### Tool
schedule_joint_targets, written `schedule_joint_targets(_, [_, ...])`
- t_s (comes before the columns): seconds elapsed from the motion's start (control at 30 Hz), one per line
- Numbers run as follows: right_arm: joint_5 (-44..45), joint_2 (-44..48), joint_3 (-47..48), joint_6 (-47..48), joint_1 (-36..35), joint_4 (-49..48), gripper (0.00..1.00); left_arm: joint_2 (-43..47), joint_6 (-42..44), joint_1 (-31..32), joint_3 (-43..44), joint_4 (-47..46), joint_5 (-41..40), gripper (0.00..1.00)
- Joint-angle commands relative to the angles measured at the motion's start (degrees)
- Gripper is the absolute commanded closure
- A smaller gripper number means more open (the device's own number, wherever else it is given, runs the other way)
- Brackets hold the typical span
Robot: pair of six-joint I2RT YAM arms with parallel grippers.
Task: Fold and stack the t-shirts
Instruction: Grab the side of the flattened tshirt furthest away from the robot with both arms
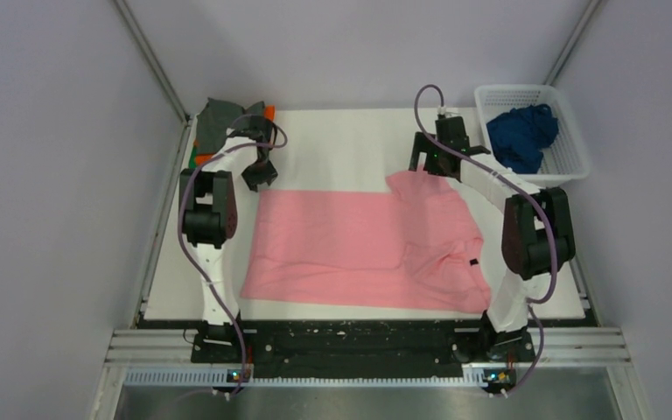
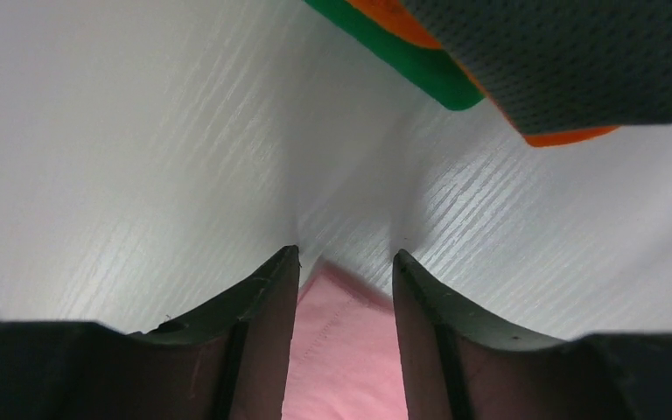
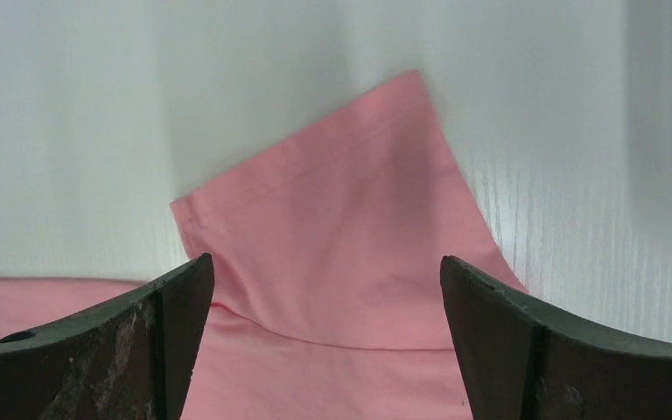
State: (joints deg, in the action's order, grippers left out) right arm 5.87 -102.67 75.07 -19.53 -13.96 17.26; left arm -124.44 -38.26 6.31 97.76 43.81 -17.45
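Your pink t-shirt (image 1: 359, 249) lies spread flat across the middle of the white worktop (image 1: 350, 140). Its hem is toward your left arm, and its collar and dark label (image 1: 472, 262) are toward the right arm.

Your left tool (image 1: 260, 175) sits low at the shirt's far left corner. In its wrist view the fingers (image 2: 262, 297) stand partly apart, with that pink corner lying on the worktop between them, so nothing is clamped. Your right tool (image 1: 429, 162) hangs over the far sleeve (image 3: 341, 236) with its fingers spread wide. The sleeve lies flat between them, untouched.

Mind what surrounds you. Just beyond the left tool, in the worktop's far left corner, sits a pile of tees. A grey tee (image 1: 219, 118) is on top, with an orange tee (image 1: 269, 111) and a green tee (image 1: 199, 160) showing beneath it. The pile is near the tool but apart from the pink cloth.

At the far right corner a white basket (image 1: 569, 153) holds a crumpled blue tee (image 1: 522, 136). It stands beside your right arm and well apart from the pink shirt. Nothing lies on top of the pink shirt itself.
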Motion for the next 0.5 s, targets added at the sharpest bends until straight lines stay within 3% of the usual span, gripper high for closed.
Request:
schedule_joint_targets(0.0, [0.34,-2.28,3.76,0.98,0.58,-1.28,0.01,-2.26,-1.00,-0.22,0.43,0.79,-1.79,0.56])
schedule_joint_targets(0.17, [3.33,-4.65,5.92,1.87,0.56,0.02,0.02,-3.87,-2.58,-0.18,2.30,6.35,-0.21,0.70])
schedule_joint_targets(0.3, [9.39,-8.40,9.85,1.95,0.51,3.58,0.02,0.73,-4.09,0.06,-4.39,5.35,1.21,0.70])
schedule_joint_targets(0.47, [9.88,-11.72,13.18,1.55,0.35,5.34,0.02,3.11,-4.47,0.20,-7.19,6.32,-0.49,0.68])
